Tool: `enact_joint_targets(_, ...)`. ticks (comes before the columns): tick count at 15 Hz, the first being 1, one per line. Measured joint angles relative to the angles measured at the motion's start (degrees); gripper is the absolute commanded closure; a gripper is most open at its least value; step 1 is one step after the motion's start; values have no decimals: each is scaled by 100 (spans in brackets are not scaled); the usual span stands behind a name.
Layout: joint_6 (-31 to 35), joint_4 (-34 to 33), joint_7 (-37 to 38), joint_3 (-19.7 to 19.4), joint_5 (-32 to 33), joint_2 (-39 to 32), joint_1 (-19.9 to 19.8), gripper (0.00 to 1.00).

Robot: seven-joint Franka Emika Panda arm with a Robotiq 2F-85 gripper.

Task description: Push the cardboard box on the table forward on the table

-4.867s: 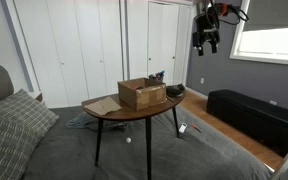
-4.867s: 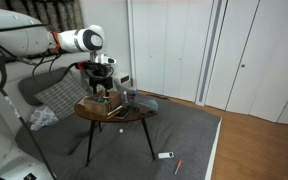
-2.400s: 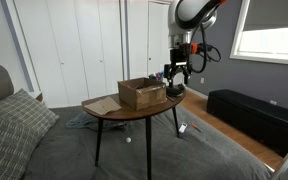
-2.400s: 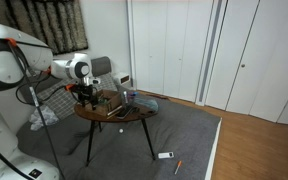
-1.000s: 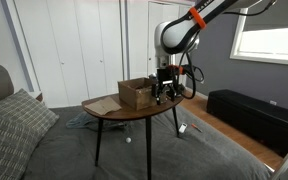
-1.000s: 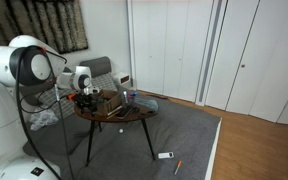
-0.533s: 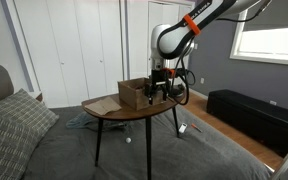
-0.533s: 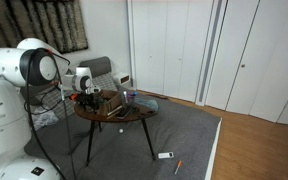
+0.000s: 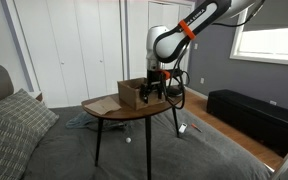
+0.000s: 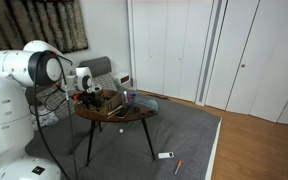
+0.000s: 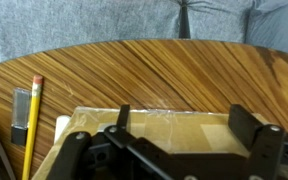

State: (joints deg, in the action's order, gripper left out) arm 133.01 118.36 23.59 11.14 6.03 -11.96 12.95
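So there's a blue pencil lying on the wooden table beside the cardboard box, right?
Not blue: the pencil is yellow with a red end, as the wrist view shows. It does lie on the wooden table beside the cardboard box.

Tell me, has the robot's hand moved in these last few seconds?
Yes. The hand came down and leftward from high beside the window to the cardboard box on the table.

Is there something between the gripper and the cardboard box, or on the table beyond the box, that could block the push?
Nothing visible separates the gripper from the cardboard box; it is at the box's side. Beyond the box, a flat cardboard sheet lies on the table, low and probably no obstacle.
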Motion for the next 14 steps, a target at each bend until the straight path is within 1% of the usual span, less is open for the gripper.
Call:
enact_joint_targets(5, 109, -183, 208, -42, 3, -131, 84, 0)
enact_joint_targets(14, 675, -364, 436, -260, 211, -368, 213, 0)
